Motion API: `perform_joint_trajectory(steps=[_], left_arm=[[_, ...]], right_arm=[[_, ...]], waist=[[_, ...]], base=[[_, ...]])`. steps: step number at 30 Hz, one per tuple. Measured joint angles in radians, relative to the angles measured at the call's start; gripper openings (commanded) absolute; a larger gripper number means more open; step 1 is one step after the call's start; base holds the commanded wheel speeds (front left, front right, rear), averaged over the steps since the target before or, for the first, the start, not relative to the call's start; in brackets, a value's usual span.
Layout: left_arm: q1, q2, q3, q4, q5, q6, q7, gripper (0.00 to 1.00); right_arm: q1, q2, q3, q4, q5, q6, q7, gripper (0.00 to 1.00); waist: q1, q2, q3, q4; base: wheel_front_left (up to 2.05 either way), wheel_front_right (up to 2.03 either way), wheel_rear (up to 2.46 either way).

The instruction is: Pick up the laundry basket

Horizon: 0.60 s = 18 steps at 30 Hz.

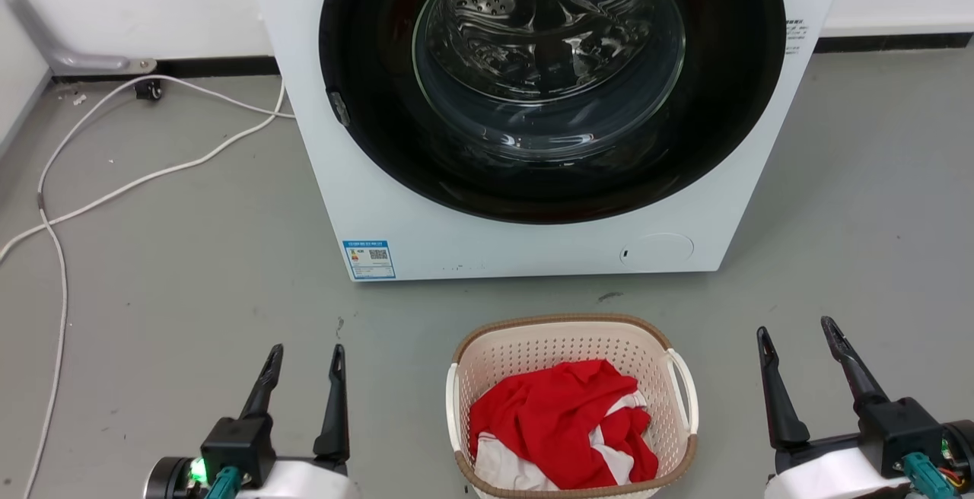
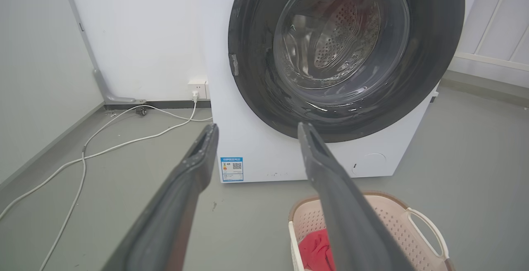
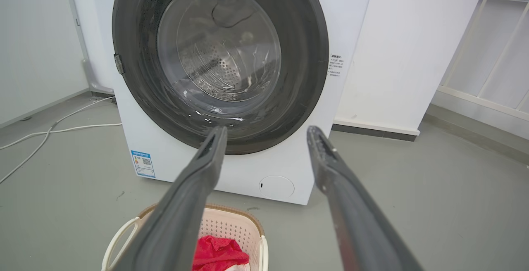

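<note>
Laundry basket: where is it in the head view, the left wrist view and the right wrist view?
Head view: laundry basket at bottom centre, on the floor before the washer.
Left wrist view: bottom right corner.
Right wrist view: bottom edge, left of centre.
Shared landmark: the blue label low on the washer's front.

Grey floor, and what you have sitting on it.
Your floor (image 1: 190,271) is smooth grey with a few small dark scuffs. The white washer (image 1: 380,202) stands on it at the back wall. The laundry basket (image 1: 533,351) sits upright on the floor just in front of the washer, not touching it. White cables (image 1: 160,173) trail loose across the floor left of the washer.
</note>
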<state>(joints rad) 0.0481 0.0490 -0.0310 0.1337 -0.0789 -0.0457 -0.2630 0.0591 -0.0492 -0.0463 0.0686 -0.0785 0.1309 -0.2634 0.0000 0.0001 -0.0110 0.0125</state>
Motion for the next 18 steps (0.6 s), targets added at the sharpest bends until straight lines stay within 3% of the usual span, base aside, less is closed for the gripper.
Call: perform_joint_trajectory(steps=[8, 18], left_arm=[[-0.084, 0.0, -0.051, 0.106, -0.024, -0.033, 0.0, 1.0], [-0.281, 0.0, -0.111, 0.342, -0.05, -0.058, 0.0, 1.0]], right_arm=[[-0.053, 0.0, -0.015, 0.053, -0.033, 0.0, 0.0, 1.0], [-0.234, -0.001, -0.02, 0.234, -0.1, 0.0, 0.0, 1.0]], waist=[[0.0, 0.0, 0.041, -0.01], [0.0, -0.0001, 0.165, -0.033]], base=[[0.0, 0.0, 0.0], [0.0, 0.0, 0.0]])
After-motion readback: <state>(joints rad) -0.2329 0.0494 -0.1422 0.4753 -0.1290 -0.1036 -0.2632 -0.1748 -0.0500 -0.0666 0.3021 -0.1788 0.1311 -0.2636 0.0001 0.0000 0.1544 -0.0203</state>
